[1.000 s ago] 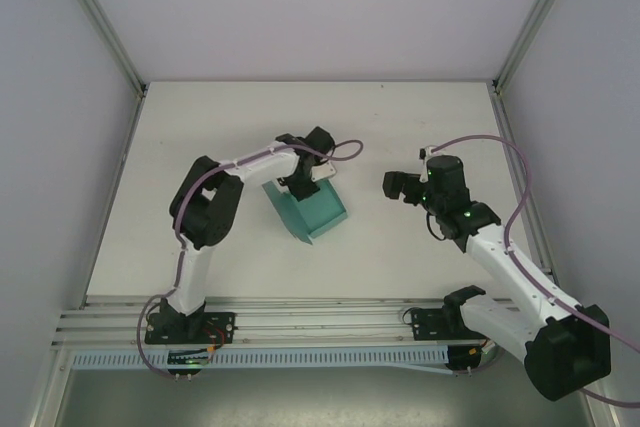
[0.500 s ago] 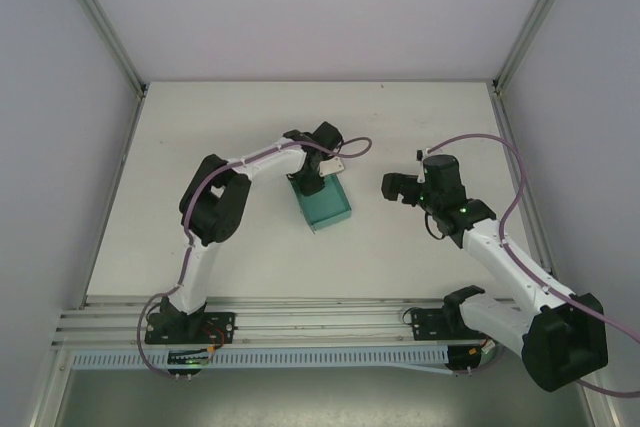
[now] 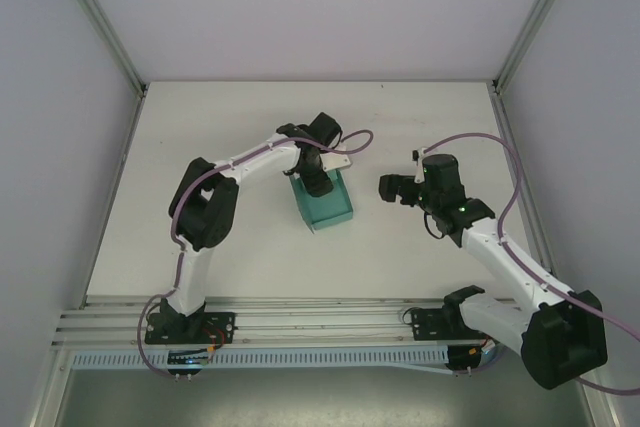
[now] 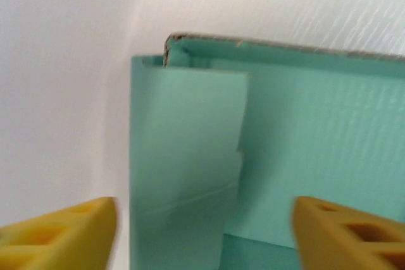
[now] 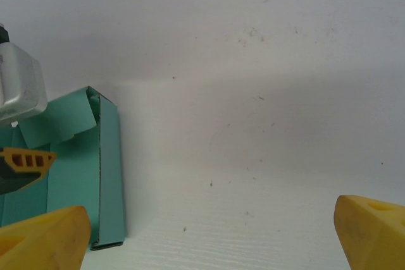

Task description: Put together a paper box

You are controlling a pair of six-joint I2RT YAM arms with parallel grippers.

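A: Which step?
B: Folding, I'd judge. Mid-tabletop [image 3: 200,127] sits the half-formed paper box [image 3: 328,209]; left tool [image 4: 202,226] spread open astride its wall, right tool [image 3: 391,188] open, empty, to its right.
A: Next?
B: Probably pinch the loose flap [image 4: 190,150], tuck it squarely.

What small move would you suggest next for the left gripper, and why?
Probably lower the left gripper and close it on the box wall: its fingers stand open on either side of that wall, the folded-in flap looks not yet pressed flat, and the right gripper waits open, apart from the box.
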